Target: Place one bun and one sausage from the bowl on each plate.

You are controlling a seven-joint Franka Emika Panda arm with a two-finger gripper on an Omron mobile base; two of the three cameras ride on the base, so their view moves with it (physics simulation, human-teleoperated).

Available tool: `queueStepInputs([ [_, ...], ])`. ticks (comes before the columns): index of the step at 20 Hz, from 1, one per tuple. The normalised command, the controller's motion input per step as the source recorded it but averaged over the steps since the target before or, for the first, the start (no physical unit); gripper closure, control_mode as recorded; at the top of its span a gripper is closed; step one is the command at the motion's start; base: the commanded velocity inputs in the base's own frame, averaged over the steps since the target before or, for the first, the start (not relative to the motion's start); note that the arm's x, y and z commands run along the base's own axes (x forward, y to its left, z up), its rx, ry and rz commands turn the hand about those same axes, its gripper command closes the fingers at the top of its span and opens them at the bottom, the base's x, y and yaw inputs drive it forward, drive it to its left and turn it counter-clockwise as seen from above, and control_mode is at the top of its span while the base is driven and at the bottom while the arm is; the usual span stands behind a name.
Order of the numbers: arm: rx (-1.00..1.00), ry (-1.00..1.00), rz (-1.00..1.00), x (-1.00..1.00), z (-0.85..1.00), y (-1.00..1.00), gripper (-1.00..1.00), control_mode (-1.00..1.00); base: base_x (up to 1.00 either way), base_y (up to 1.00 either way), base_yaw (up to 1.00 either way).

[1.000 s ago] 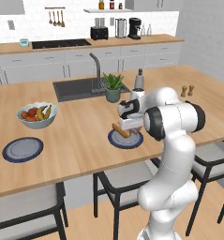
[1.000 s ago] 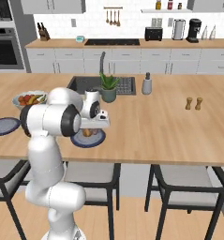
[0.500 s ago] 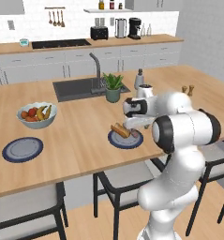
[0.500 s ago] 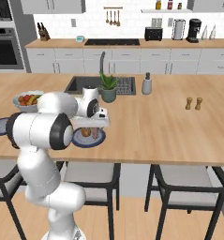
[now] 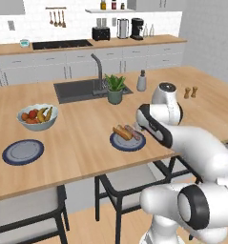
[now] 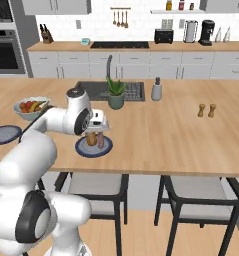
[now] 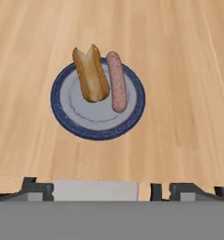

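A dark-blue-rimmed plate [image 7: 98, 119] [image 5: 129, 145] [image 6: 86, 149] lies near the counter's front edge. On it a split brown bun [image 7: 91, 74] [image 5: 120, 132] and a pink sausage [image 7: 116, 80] [image 5: 133, 131] lie side by side. My gripper [image 7: 111, 188] [image 6: 96, 131] hovers just above that plate, open, its fingertips [image 7: 36, 187] wide apart with nothing between them. The second plate [image 5: 23, 151] [image 6: 3, 135] lies bare at the left. The bowl is out of view.
A pale bowl of fruit [image 5: 37, 116] [image 6: 31, 106] stands behind the bare plate. Further back are the sink [image 5: 82, 89], a potted plant [image 5: 115, 88], a soap dispenser [image 5: 141, 81] and two small shakers [image 5: 191, 92]. Stools stand under the front edge.
The jaws have gone from shut to wide open over the near plate, and the sausage now lies beside the bun. The arm's elbow has swung toward the cameras.
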Motion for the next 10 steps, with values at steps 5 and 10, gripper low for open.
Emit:
queueStepInputs([
  [5, 0.00, 0.00, 0.00, 0.00, 0.00, 0.00, -1.00, 1.00, -0.91, 0.81, 0.04],
  [10, 0.00, 0.00, 0.00, 0.00, 0.00, 0.00, -1.00, 1.00, -0.45, 1.00, 0.01],
])
